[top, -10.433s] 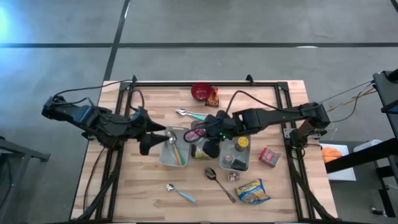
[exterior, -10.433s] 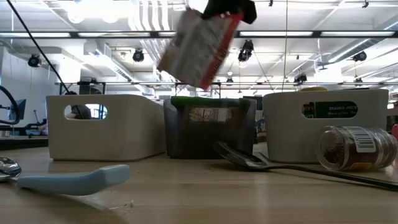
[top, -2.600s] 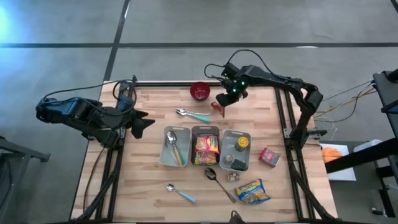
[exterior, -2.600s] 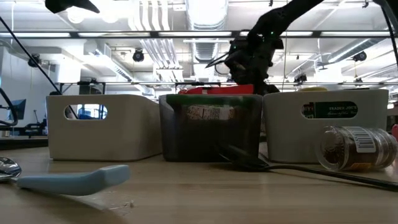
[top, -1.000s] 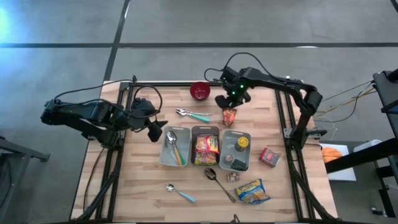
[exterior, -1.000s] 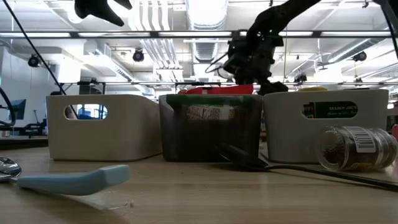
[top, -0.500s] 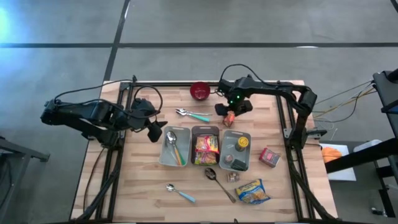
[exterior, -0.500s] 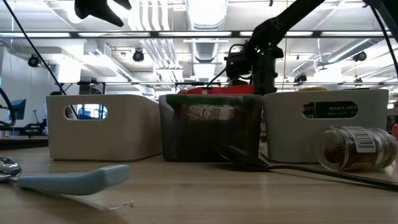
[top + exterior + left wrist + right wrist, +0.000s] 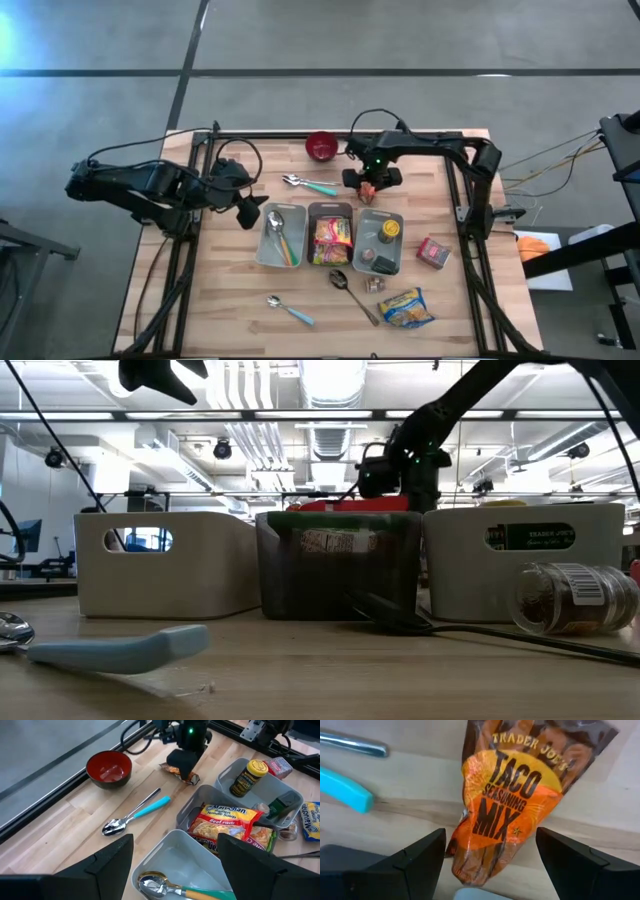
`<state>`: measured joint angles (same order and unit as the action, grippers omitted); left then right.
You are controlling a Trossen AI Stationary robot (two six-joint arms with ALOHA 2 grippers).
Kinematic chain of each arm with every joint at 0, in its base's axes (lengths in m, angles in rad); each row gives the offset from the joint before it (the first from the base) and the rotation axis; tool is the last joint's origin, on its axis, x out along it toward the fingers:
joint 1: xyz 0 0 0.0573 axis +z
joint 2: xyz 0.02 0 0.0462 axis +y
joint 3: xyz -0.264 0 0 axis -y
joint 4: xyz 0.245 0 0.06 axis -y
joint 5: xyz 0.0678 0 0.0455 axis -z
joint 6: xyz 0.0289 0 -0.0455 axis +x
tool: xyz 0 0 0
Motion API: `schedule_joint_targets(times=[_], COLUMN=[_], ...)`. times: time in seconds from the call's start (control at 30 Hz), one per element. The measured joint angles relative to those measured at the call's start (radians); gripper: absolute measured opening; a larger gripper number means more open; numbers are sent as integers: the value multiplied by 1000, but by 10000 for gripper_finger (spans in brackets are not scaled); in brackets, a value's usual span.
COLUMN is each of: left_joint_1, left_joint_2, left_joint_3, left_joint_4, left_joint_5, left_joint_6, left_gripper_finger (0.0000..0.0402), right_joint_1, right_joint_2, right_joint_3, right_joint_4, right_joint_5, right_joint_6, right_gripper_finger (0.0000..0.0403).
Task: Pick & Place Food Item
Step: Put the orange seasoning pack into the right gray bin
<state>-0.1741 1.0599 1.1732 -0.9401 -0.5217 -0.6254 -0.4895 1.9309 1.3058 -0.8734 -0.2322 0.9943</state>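
The food item, an orange and brown taco seasoning packet (image 9: 505,795), lies flat on the wooden table (image 9: 230,300) at the far middle, beside the middle bin (image 9: 331,237). My right gripper (image 9: 490,835) hangs open just over it, pointing down, with one finger on each side of the packet and clear of it. In the high view the packet (image 9: 367,190) peeks out under that gripper (image 9: 370,180). My left gripper (image 9: 250,213) waits open above the table left of the left bin (image 9: 280,237).
A red bowl (image 9: 322,146) and a blue-handled spoon (image 9: 310,184) lie close to the packet. The middle bin holds a ramen pack (image 9: 225,820). The right bin (image 9: 378,242) holds a yellow-lidded jar (image 9: 247,777). Spoons, a small jar (image 9: 565,598) and a packet lie along the near edge.
My right gripper has come down over the taco seasoning packet, rolling about its own axis. The packet has moved a little toward the near edge.
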Motion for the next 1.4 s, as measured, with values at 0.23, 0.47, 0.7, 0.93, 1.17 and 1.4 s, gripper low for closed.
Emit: schedule_joint_targets(times=[0.23,0.47,0.7,0.93,1.17,1.4], left_joint_1=[0,0,0,0,45,117], left_joint_2=[0,0,0,0,3,66], left_joint_3=[0,0,0,0,0,-1], left_joint_4=[-2,-3,-5,-7,63,332], left_joint_5=[19,24,25,25,32,96], left_joint_6=[-3,-4,-4,-5,-315,-299], left_gripper_finger=[290,290,290,290,290,290], right_joint_1=[19,21,21,36,96,174], right_joint_2=[49,39,6,-127,-357,-490], right_joint_3=[42,42,43,43,43,41], right_joint_4=[-3,0,-10,4,153,477], right_joint_5=[-1,5,19,-34,-133,-133], right_joint_6=[-9,-67,-136,-253,-423,-475], right_gripper_finger=[244,84,34,34,34,34])
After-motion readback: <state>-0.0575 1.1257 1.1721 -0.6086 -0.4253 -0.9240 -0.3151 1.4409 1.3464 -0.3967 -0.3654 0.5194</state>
